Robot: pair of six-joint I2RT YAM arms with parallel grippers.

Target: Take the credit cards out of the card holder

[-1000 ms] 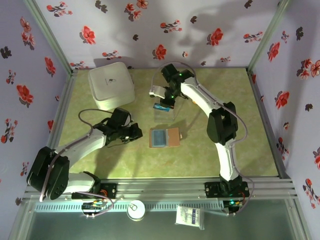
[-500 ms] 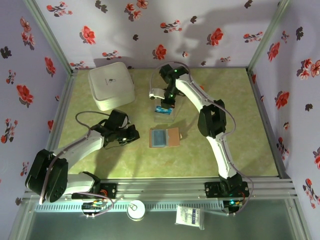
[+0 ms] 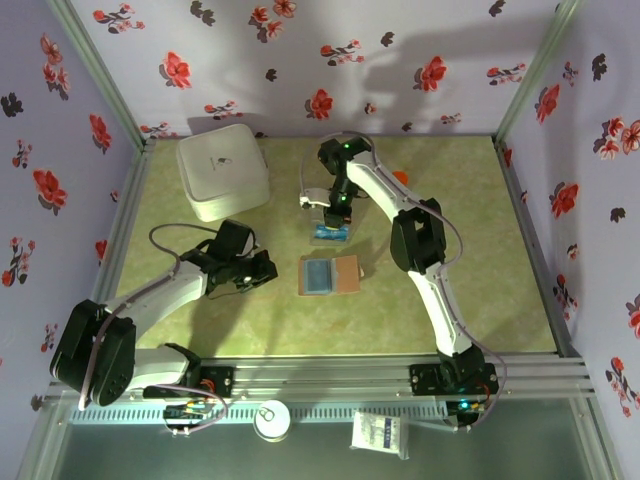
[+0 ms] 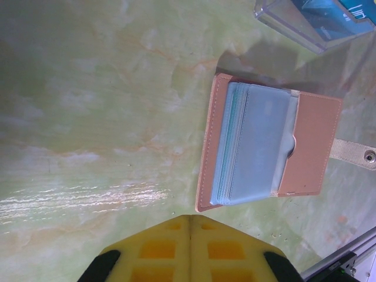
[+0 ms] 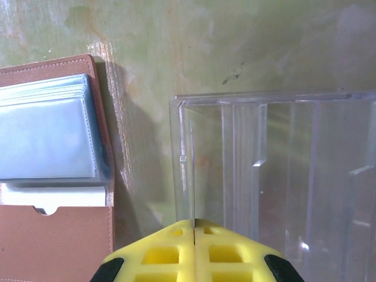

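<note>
The right gripper (image 5: 192, 222) pinches a blue card (image 3: 330, 233) in the box (image 5: 276, 176); the left gripper (image 4: 190, 220), pressed together, sits at 9 o'clock of the wallet (image 4: 264, 147)

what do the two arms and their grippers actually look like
The left arm and right arm have white tubular links joined by black joints, with a thin grey cable looping alongside each. Small green lights glow on the right arm. The left gripper and right gripper are yellow, moulded with square recesses, black at the outer edges.

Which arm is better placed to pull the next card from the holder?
Probably left: left gripper is empty beside the card holder; right gripper pinches a blue card at the clear box.
</note>
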